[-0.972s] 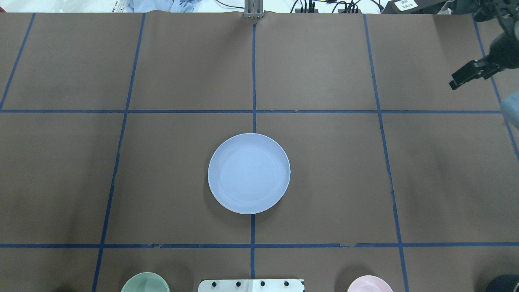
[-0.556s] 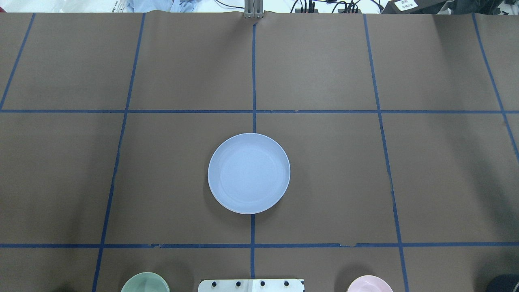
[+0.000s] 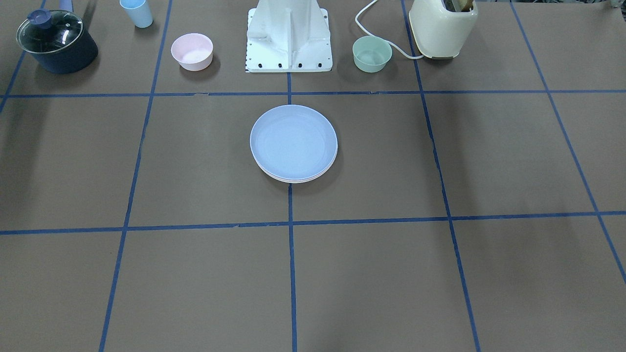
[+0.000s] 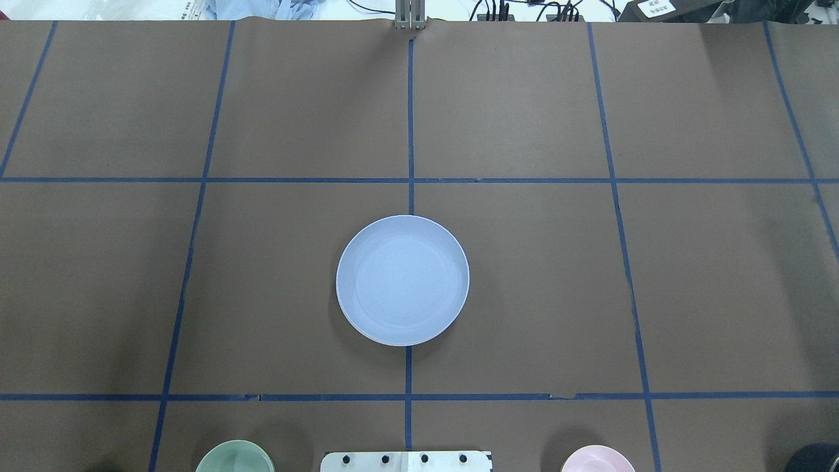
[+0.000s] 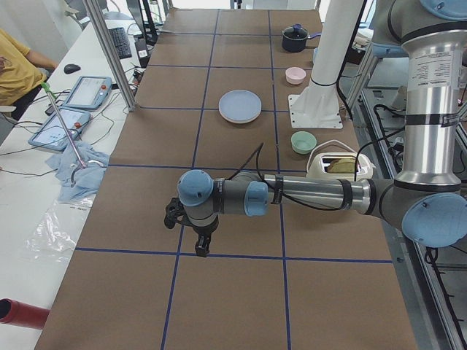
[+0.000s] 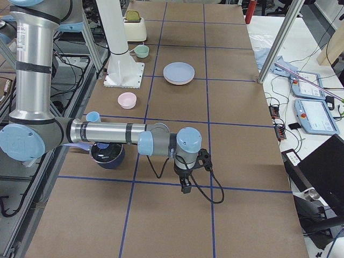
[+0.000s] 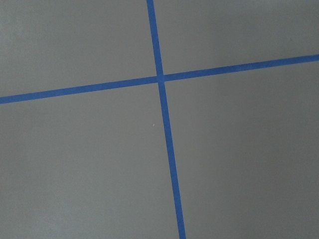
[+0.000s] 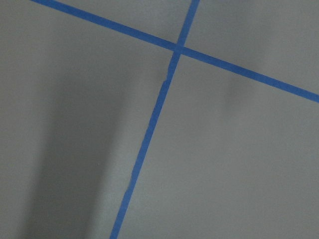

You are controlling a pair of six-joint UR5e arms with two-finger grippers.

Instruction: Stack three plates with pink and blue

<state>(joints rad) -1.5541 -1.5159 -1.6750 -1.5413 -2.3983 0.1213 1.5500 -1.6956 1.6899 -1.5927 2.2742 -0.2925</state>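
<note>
The blue plate lies on top of a stack at the table's middle, and it also shows in the overhead view. Pale rims of plates under it show at the stack's front edge; their colours are hard to tell. The left gripper hangs over bare table far from the stack, seen only in the exterior left view. The right gripper hangs over bare table at the other end, seen only in the exterior right view. I cannot tell whether either is open or shut. Both wrist views show only tape lines.
Along the robot's side stand a small pink bowl, a mint-green bowl, a cream toaster, a dark lidded pot, a light-blue cup and the white robot base.
The right gripper, at the overhead view's right edge a second ago, has left that view. The plate stack has not moved.
</note>
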